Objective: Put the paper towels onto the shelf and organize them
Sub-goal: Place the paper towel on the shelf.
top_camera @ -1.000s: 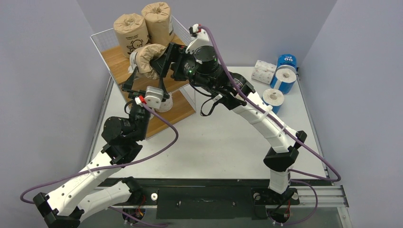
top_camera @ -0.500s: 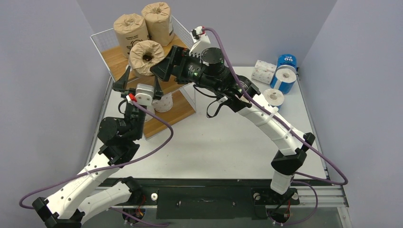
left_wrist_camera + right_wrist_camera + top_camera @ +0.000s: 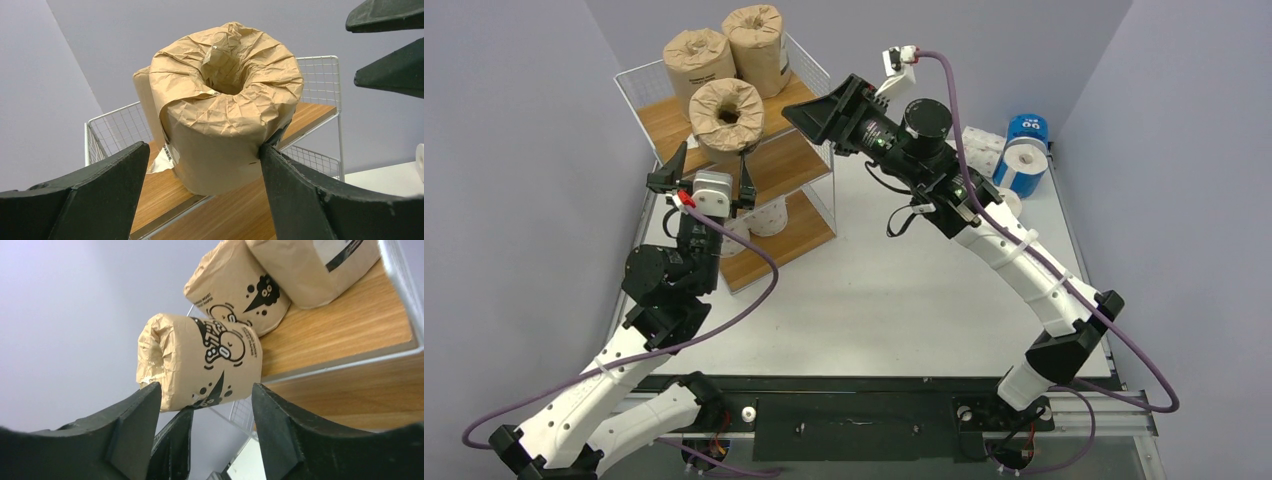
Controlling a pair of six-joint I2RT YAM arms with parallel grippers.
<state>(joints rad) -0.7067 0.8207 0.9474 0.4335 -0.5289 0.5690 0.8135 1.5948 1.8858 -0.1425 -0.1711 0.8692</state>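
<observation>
Three brown-wrapped rolls are on the top board of the wire shelf (image 3: 662, 122). Two stand at the back (image 3: 699, 60). The third brown roll (image 3: 727, 112) stands upright at the front edge, core hole up. My left gripper (image 3: 706, 170) is open just below and in front of it. In the left wrist view the roll (image 3: 225, 110) sits between the wide jaws (image 3: 204, 147), and the right finger (image 3: 295, 190) touches its side. My right gripper (image 3: 796, 112) is open and empty, a little to the right of the roll. The right wrist view shows the printed roll (image 3: 200, 365) beyond the gripper (image 3: 206, 386).
A white roll (image 3: 770, 215) stands on the shelf's bottom board. Blue-wrapped rolls (image 3: 1027, 130) and white rolls (image 3: 979, 150) are on the table at the back right. The shelf board shows in both wrist views (image 3: 165, 192) (image 3: 340, 325).
The right gripper set the brown roll upright on the top board, let go and drew back to the right. The left gripper moved a little to the left.
</observation>
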